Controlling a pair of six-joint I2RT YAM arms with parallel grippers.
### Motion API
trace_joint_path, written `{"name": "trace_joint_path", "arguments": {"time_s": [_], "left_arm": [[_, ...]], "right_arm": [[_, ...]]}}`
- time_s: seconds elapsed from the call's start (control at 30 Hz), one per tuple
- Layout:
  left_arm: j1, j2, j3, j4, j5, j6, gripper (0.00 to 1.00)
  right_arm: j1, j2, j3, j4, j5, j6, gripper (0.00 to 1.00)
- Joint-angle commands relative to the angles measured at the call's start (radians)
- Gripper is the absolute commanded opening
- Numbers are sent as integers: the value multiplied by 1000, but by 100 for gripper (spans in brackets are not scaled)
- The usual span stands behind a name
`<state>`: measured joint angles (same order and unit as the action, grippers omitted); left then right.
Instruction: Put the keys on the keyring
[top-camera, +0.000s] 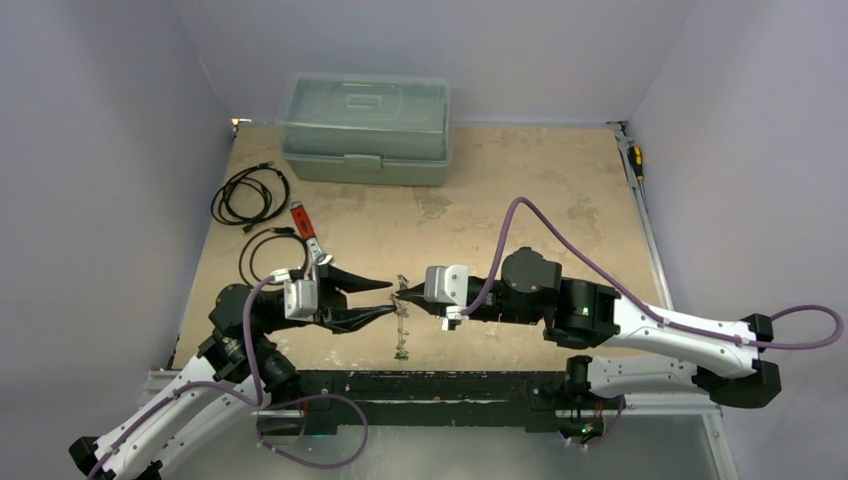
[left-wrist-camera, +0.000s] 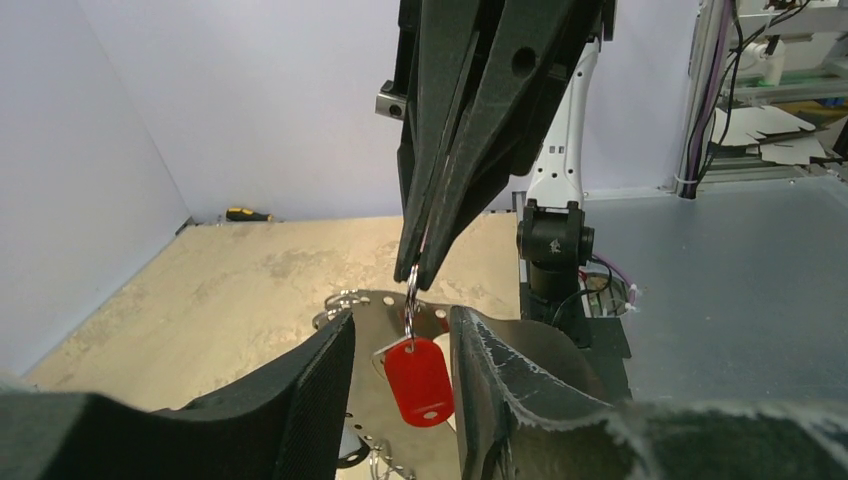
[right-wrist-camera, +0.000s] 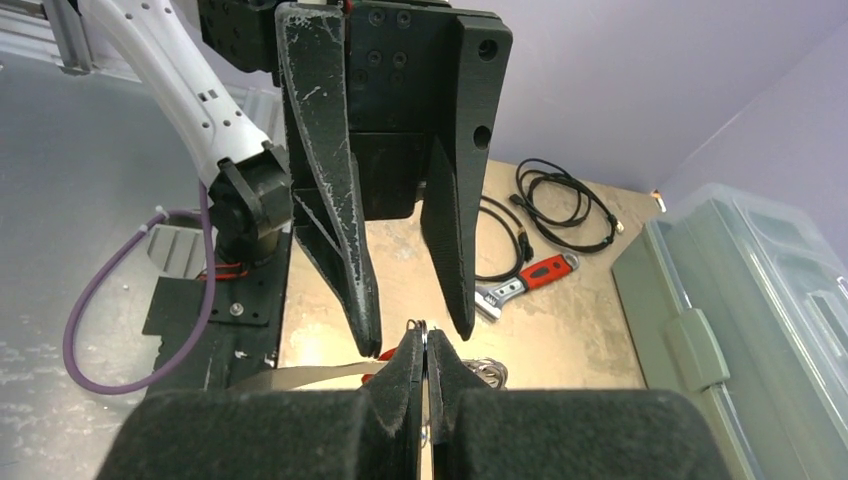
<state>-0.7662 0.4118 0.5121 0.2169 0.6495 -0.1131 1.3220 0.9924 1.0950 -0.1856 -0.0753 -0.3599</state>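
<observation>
I see my right claw (right-wrist-camera: 425, 345) pinching the thin keyring (left-wrist-camera: 411, 300), held above the counter (top-camera: 520, 200), red key (left-wrist-camera: 420, 382) hanging from it, between the spread fingers of my left claw (left-wrist-camera: 402, 320)

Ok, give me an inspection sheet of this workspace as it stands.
Surface: worn tan board, stained.
Job's things: keyring pinched by right gripper; red key hangs from it; other keys unclear.
Clutter: lidded plastic box, red-handled wrench, screwdriver at the far right edge.
Grippers: right shut on keyring; left gripper open, fingers either side of red key.
Cables: two black coils at left; purple arm cables.
Surroundings: plain pale walls.
</observation>
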Motion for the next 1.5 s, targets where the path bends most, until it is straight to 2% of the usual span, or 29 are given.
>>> {"name": "trace_joint_path", "arguments": {"time_s": [0.0, 0.27, 0.57, 0.63, 0.77, 0.9, 0.93, 1.07, 1.17, 1.27, 1.47], "left_arm": [[1, 0, 1, 37, 7, -13, 37], [0, 9, 2, 28, -7, -10, 23], [0, 18, 0, 33, 0, -23, 26], [0, 19, 2, 35, 2, -24, 21], [0, 22, 6, 31, 0, -27, 0], [0, 19, 12, 14, -20, -28, 0], [1, 19, 16, 8, -26, -28, 0], [0, 24, 27, -14, -37, -24, 0], [1, 28, 32, -24, -42, -23, 0], [1, 30, 33, -29, -44, -18, 0], [1, 56, 38, -38, -29, -10, 0]], "right_arm": [[2, 13, 26, 104, -38, 4, 0], [2, 25, 33, 124, -58, 2, 0], [2, 14, 26, 133, -57, -1, 0], [2, 15, 25, 136, -62, 2, 0], [2, 13, 17, 147, -63, 3, 0], [2, 10, 31, 131, -57, 3, 0], [2, 8, 39, 114, -54, 5, 3], [2, 7, 84, 13, -42, 6, 35], [2, 18, 130, -93, 3, -8, 46], [2, 43, 190, -205, 27, -15, 50], [2, 135, 314, -394, 35, -25, 50]]}}
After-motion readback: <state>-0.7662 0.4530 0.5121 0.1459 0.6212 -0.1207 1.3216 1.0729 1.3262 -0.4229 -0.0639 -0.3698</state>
